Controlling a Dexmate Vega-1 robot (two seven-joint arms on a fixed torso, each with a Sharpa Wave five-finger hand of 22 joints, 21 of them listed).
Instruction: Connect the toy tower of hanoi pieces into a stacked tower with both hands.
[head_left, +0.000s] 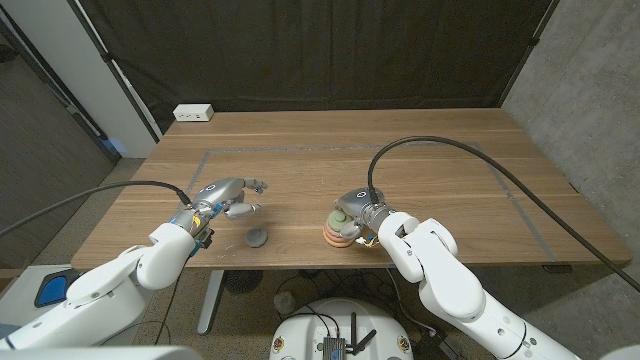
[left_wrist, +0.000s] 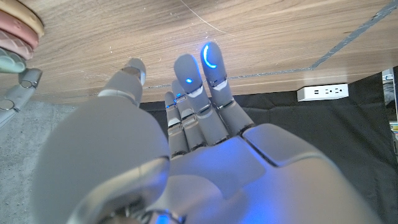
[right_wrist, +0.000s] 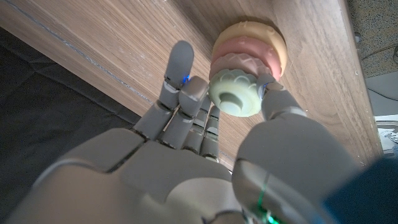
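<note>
The worktop (head_left: 400, 150) carries a partial tower (head_left: 338, 234) just under the right hand (head_left: 356, 206): a yellow disc at the base, pink above it, pale green on top. That hand's fingers curl around the green disc (right_wrist: 234, 93), seemingly steadying it. The small grey piece (head_left: 257, 237) lies loose just in front of the left hand (head_left: 228, 195), towards the robot; that hand hovers with fingers spread, holding nothing. It is the nearer hand, so the pick-up is likely its job.

No readable text, label, brand, number or sign anywhere.
</note>
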